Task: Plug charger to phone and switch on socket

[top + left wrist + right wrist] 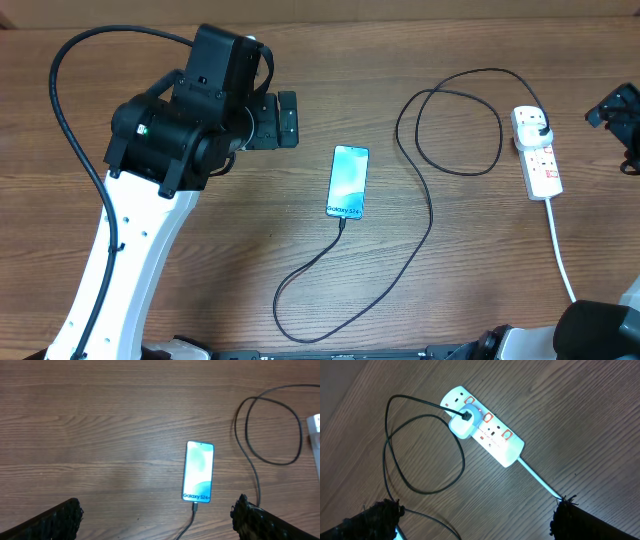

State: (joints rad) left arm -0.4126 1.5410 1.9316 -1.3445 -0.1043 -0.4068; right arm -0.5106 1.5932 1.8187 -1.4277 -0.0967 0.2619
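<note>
The wooden bench [480, 300] fills every view. The left arm [190, 110] reaches in from the near left, its dark wrist over the left half of the bench.

The charger [430, 200] sprawls across the middle. From the socket it makes a wide loop that crosses over itself, runs down toward the near edge, curls back in a narrow bend and rises to the phone. Its tip meets the phone's near short edge and looks seated in the port. Its other end sits in an outlet near the socket's far end.

The socket [537, 150] lies flat at the right, long axis running roughly away from the near edge. Its white cord [560, 250] trails off toward the near right. Whether the red switches [487, 416] are on or off cannot be told.

The phone [348, 181] lies face up near the centre, screen lit, lettering at its near end.

The left tool [157, 512] hangs left of the phone, spread wide and empty. The right tool [475, 510] hangs right of the socket, also spread wide, touching nothing.
</note>
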